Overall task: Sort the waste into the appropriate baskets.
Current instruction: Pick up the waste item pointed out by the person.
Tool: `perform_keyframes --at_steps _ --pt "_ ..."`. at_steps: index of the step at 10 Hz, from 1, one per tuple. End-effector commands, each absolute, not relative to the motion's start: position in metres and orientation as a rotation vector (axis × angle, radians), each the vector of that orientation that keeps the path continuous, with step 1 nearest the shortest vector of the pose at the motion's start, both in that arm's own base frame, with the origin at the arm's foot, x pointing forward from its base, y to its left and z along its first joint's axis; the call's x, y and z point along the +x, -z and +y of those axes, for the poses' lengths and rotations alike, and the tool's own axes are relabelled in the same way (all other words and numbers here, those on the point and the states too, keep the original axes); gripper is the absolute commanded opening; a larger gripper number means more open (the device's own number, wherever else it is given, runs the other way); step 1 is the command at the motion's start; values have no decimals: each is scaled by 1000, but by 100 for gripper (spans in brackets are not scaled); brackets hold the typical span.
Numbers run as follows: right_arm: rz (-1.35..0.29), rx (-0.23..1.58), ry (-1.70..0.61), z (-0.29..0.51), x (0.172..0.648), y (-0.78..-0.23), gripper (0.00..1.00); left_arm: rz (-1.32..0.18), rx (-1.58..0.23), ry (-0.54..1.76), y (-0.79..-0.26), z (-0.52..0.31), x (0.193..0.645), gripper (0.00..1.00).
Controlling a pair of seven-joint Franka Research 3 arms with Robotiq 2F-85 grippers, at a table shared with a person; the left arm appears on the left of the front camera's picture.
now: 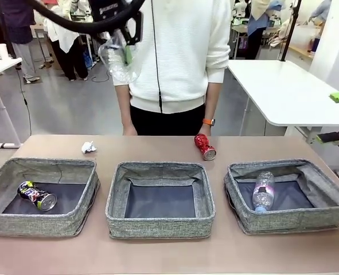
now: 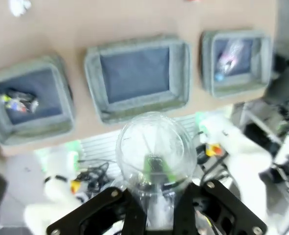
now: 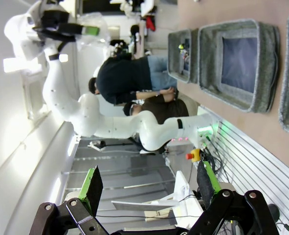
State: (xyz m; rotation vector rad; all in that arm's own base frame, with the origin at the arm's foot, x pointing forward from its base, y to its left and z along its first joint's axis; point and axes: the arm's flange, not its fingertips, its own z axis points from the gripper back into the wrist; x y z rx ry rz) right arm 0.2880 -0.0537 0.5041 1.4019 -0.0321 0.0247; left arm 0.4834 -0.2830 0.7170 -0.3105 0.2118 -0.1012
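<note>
Gripping the clear cup (image 1: pixel 119 63) high over the surface (image 1: pixel 158 146), my left pincer (image 1: pixel 126 50) is clamped tight on it. My right pincer (image 3: pixel 148 183) gapes wide, holding nothing. I see the printed can (image 1: pixel 37 196) in the left basket (image 1: pixel 43 166), the bottle (image 1: pixel 263 192) in the right basket (image 1: pixel 289 166), the red can (image 1: pixel 205 146) and paper ball (image 1: pixel 88 147) beyond them.

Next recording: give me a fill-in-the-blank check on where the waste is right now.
The left gripper is shut on the clear plastic cup; the right gripper is ____.
The black printed can lies in the left basket; the bottle in the ____ one.
The crushed red can lies on the ____.
Missing words: open; right; table.
</note>
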Motion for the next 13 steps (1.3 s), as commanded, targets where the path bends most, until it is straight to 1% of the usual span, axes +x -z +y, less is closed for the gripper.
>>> perform_keyframes --at_steps 1,2,4,5,13 --pt "-43 1417 -40 -54 289 -507 100 230 -287 105 -769 -309 517 5" --pt "-43 1417 -40 -54 289 -507 100 224 -291 96 -780 -316 520 5" --pt "-43 1417 -40 -54 289 -507 100 284 -339 123 -778 -321 525 5" --pt "-43 1417 -40 -54 289 -507 100 235 -314 115 -744 -303 489 5" --pt "-43 1417 -40 -54 289 -507 100 235 -314 115 -744 -303 489 5"
